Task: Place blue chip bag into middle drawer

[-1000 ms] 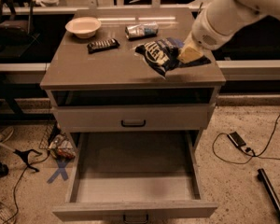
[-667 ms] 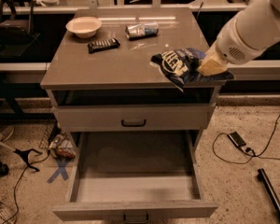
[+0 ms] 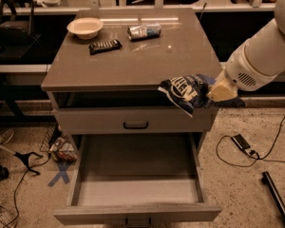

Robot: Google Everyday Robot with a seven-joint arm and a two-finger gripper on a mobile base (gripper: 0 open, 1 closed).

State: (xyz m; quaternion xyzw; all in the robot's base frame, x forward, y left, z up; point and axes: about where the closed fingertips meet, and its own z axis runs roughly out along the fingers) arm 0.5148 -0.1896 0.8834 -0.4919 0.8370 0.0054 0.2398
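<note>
Writing on the bag: the blue chip bag (image 3: 186, 92) carries white lettering across its dark foil, but no word can be read.
Other labels: the can (image 3: 144, 31) lying on its side has a silver and blue print, and the black candy bar (image 3: 105, 46) shows pale marks; neither is legible.
Cut off: the white arm (image 3: 261, 61) runs out of the right edge, and the dark handle (image 3: 137, 221) on the open drawer's front is clipped by the bottom edge.
Hidden: the bag's right end disappears behind the tan fingers (image 3: 222, 91), so the fingertips themselves cannot be seen.
Gripper: the gripper (image 3: 213, 95) hangs off the front right corner of the cabinet (image 3: 147, 65), pinching the bag by its right end.
Bag position: in the air at the cabinet's front right edge, in front of the upper drawer (image 3: 109, 120), above the right side of the pulled-out drawer and touching neither.
Middle drawer: the middle drawer (image 3: 137, 191) stands pulled out, its pale grey inside showing.
Cabinet top: a bowl (image 3: 85, 27) sits at the back left, the candy bar just in front of it, the can to its right.
Floor: cables (image 3: 247, 151) lie at the right and a blue tape cross (image 3: 61, 175) at the left.
</note>
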